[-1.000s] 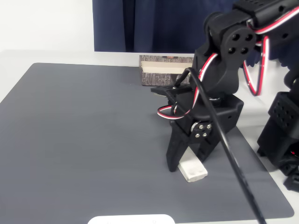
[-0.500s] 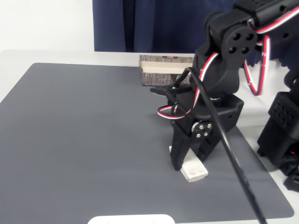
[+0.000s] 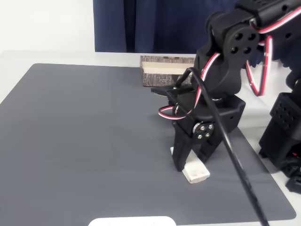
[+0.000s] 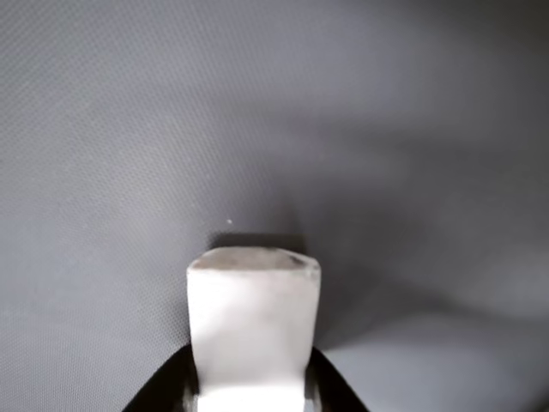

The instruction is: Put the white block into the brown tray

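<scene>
The white block [image 3: 195, 173] lies on the grey mat [image 3: 94, 132] at the front right. My black gripper [image 3: 191, 163] points down over it, with its jaws shut against the block's two sides. In the wrist view the white block [image 4: 253, 322] stands between the two dark fingertips [image 4: 168, 396] of the gripper [image 4: 249, 402], its far end resting on the mat. The brown tray [image 3: 160, 79] sits at the mat's far edge, partly hidden behind the arm, its pale inside showing.
A wide white rounded plate [image 3: 131, 221] pokes in at the front edge. A black arm base [image 3: 282, 132] stands off the mat at the right. A dark blue curtain [image 3: 155, 23] hangs behind. The mat's left and middle lie open.
The left finger has swung in toward the block, closing the jaws on it. The block and the arm stay in place.
</scene>
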Controlling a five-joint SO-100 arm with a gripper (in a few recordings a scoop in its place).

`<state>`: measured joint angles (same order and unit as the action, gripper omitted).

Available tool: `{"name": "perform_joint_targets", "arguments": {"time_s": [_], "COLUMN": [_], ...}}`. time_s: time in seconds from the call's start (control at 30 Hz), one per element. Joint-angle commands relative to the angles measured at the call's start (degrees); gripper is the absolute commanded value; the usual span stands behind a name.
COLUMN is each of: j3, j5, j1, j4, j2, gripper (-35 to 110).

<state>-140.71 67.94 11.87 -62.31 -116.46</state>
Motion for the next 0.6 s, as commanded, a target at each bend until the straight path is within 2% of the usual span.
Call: {"name": "perform_joint_targets", "arguments": {"time_s": [0.0, 0.23, 0.57], "j3": [0.44, 0.53, 2.81], "j5": [0.00, 0.00, 0.97], "j1": [-0.88, -0.97, -2.29], "j4": [-0.44, -0.62, -1.05], "j2": [-1.58, -1.93, -3.87], "gripper": [18, 17, 7]}}
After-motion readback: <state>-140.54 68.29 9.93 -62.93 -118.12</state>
